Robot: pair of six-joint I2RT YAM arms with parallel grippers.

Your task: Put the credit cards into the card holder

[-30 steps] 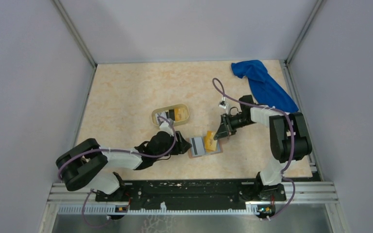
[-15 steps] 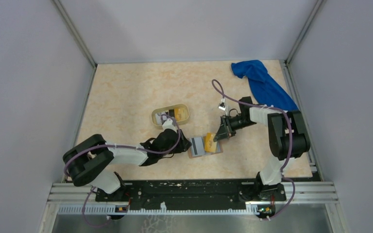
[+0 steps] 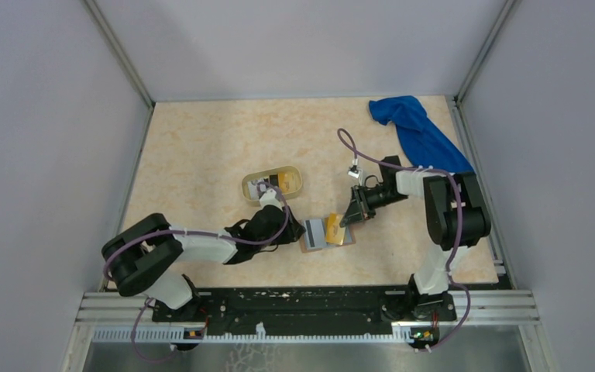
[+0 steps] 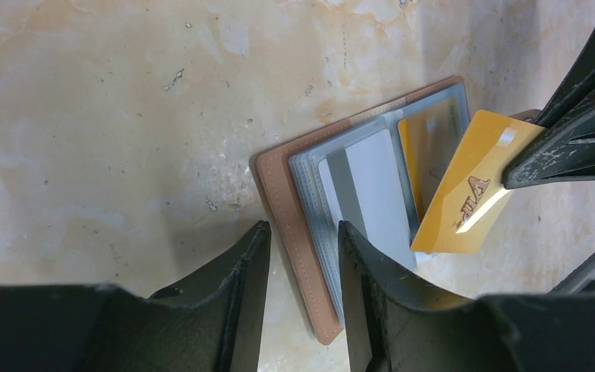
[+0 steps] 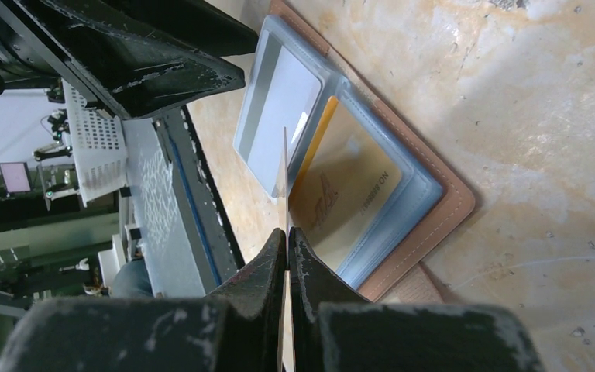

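Two hands work at the tan leather-like bifold card holder, which lies open on the table. The left hand has its fingers parted, astride the holder's left edge. The right hand is clenched on a yellow-orange plastic card, tilted over the holder. Beyond are a pale yellow oval tray and, far right, a blue cloth.

A beige, marbled table top is closed in on three sides by plain grey walls. Silver metal posts are set in the two far corners. A black rail is fixed along the near edge. Small dark specks are seen on the table top.
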